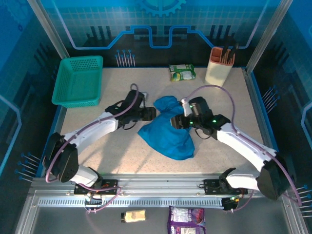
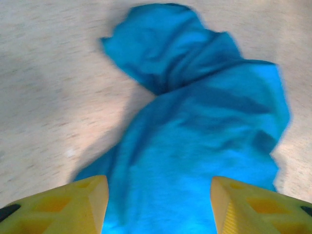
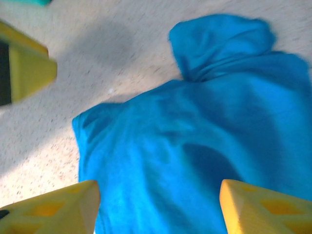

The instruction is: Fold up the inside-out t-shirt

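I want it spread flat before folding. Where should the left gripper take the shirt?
Probably the shirt's left corner, approached from the left, low over the table. That corner lies thin and flat, pointing toward the left gripper, while the far end is bunched into a thick lobe.

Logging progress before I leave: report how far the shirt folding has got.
Done: nothing visible; the shirt lies in a crumpled heap. In hand: left gripper and right gripper hover at it, jaws open, neither clamping cloth. Left: spreading it flat and every fold.
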Controlling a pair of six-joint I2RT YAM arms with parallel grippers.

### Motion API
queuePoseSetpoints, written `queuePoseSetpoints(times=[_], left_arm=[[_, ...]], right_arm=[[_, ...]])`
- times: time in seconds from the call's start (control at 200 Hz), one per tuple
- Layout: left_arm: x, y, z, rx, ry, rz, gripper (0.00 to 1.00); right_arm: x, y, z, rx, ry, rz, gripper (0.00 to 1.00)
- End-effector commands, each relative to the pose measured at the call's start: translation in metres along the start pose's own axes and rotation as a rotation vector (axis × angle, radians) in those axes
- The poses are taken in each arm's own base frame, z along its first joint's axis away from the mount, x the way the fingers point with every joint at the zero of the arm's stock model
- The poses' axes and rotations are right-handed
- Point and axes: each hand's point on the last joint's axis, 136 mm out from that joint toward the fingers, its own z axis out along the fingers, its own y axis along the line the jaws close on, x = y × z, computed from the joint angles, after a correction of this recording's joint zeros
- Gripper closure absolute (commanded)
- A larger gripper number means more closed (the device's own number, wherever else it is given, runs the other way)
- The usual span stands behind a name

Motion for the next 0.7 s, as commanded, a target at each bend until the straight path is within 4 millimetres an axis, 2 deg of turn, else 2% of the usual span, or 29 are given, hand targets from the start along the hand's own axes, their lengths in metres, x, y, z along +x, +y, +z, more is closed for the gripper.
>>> queuePoseSetpoints(times=[0.0, 0.135, 0.27, 0.425, 0.54, 0.695], left_arm=[[0.007, 0.041, -0.006, -0.025, -0.001, -0.117, 0.42], [0.019, 0.072, -0.014, -0.054, 0.009, -0.174, 0.42], [0.024, 0.090, -0.026, -0.059, -0.014, -0.216, 0.42], [0.026, 0.095, -0.034, -0.051, -0.025, -0.226, 0.42], [0.029, 0.097, -0.036, -0.044, -0.025, -0.233, 0.41], [0.032, 0.099, -0.038, -0.042, -0.025, -0.237, 0.42]], right_arm=[[-0.002, 0.043, 0.021, -0.045, 0.048, -0.075, 0.35], [0.022, 0.091, 0.057, -0.056, 0.163, -0.193, 0.38], [0.038, 0.118, 0.095, -0.024, 0.249, -0.254, 0.39], [0.043, 0.124, 0.131, 0.072, 0.305, -0.294, 0.41], [0.040, 0.117, 0.151, 0.145, 0.317, -0.319, 0.42], [0.051, 0.111, 0.177, 0.187, 0.365, -0.359, 0.43]])
